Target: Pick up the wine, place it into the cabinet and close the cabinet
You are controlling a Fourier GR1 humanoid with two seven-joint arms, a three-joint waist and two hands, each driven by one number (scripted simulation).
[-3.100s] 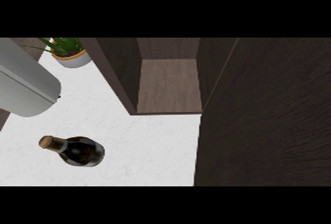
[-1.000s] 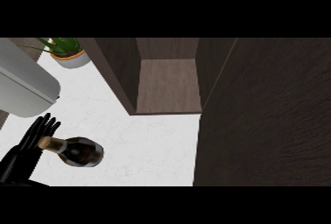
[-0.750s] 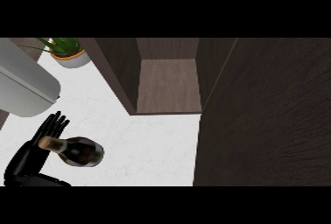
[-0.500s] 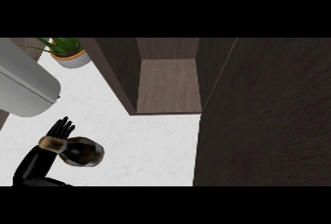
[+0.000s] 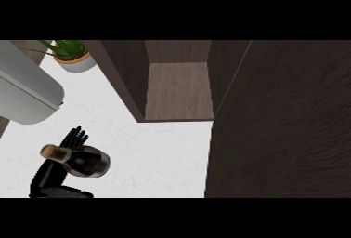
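We have the wine [image 5: 83, 161] standing on the white counter [image 5: 165, 158] at about eight o'clock in the head view, seen almost from straight above, so its cork-coloured top shows at the upper left of the dark round body and its long axis runs nearly along our line of sight, leaning a little toward ten o'clock. Our left hand [image 5: 60, 160] comes up from the six o'clock edge and lies directly against the bottle's nine o'clock side; its fingers [image 5: 74, 136] are straight and spread, pointing to twelve o'clock past the neck, not curled round the glass. So the bottle sits to the three o'clock side of our palm, touching or all but touching it, and the thumb shows below the bottle, stretched out toward three o'clock. Our right hand does not show at all, so the left is plainly the nearer one for the pick. We judge that the grasp is not yet made: the fingers need to wrap from the nine o'clock side round the body or neck. The cabinet [image 5: 178, 90] stands open toward one o'clock from the bottle, its wooden shelf bare where we see it, well apart across the counter, with its dark door [image 5: 281, 121] filling the three o'clock side.
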